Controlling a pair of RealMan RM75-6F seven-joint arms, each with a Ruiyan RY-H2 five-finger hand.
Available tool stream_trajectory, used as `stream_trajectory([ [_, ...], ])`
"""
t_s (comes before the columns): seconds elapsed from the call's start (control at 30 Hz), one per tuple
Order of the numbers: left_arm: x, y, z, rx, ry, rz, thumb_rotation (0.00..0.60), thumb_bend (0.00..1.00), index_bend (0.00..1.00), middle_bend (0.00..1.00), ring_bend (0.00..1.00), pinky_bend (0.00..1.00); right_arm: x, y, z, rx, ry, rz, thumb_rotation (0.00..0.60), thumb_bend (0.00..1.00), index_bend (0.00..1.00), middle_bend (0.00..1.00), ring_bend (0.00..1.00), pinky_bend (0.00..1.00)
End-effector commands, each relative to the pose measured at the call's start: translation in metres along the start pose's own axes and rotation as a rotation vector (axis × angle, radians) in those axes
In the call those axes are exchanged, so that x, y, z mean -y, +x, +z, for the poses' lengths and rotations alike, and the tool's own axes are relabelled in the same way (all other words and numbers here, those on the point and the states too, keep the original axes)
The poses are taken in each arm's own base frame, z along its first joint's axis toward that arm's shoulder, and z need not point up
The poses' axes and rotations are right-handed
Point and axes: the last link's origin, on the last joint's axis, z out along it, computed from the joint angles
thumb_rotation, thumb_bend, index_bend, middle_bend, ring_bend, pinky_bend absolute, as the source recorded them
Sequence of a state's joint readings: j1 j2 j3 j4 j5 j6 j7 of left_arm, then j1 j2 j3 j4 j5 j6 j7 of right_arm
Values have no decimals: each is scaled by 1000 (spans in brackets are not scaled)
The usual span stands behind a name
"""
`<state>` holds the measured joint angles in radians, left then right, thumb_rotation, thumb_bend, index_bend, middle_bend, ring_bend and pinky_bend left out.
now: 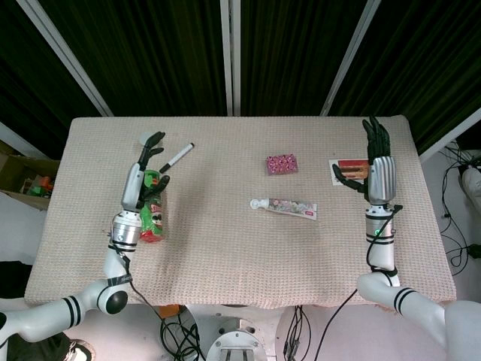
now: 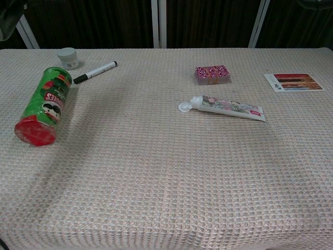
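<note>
My left hand (image 1: 143, 180) hovers over a green chip can (image 2: 44, 105) that lies on its side at the table's left, fingers spread and holding nothing. The can (image 1: 154, 218) shows partly under the hand, red lid toward me. My right hand (image 1: 376, 162) floats at the far right with fingers extended, above a printed card (image 2: 293, 82); it holds nothing. Both hands appear only in part in the chest view.
A black marker (image 2: 95, 72) and a small white jar (image 2: 67, 58) lie behind the can. A pink patterned box (image 2: 212, 74) sits mid-table, with a toothpaste tube (image 2: 223, 107) in front of it. The beige woven cloth (image 2: 156, 182) covers the table.
</note>
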<state>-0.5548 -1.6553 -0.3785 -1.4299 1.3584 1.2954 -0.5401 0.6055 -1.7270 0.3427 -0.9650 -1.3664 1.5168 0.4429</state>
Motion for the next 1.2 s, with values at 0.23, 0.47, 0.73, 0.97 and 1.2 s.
stream_trajectory([
  [0.23, 1, -2, -2, 9, -2, 12, 126, 115, 57, 87, 65, 183, 5, -10, -4, 56, 8, -6, 600, 177, 0, 0, 0, 9],
  [0.47, 3, -2, 0, 25, 0, 67, 130, 115, 57, 87, 65, 183, 7, -33, -20, 530, -85, -244, 600, 176, 0, 0, 0, 9],
  [0.73, 8, 1, -4, 45, 22, 83, 128, 115, 64, 87, 65, 183, 35, -68, -30, 834, -141, -390, 600, 176, 0, 3, 0, 9],
  [0.97, 10, 1, -6, 63, 35, 93, 124, 115, 66, 87, 65, 183, 43, -84, -43, 941, -146, -451, 600, 176, 0, 49, 1, 12],
  [1.2, 12, -2, -6, 75, 42, 91, 122, 115, 65, 87, 65, 183, 45, -98, -47, 948, -137, -493, 600, 176, 48, 160, 52, 113],
])
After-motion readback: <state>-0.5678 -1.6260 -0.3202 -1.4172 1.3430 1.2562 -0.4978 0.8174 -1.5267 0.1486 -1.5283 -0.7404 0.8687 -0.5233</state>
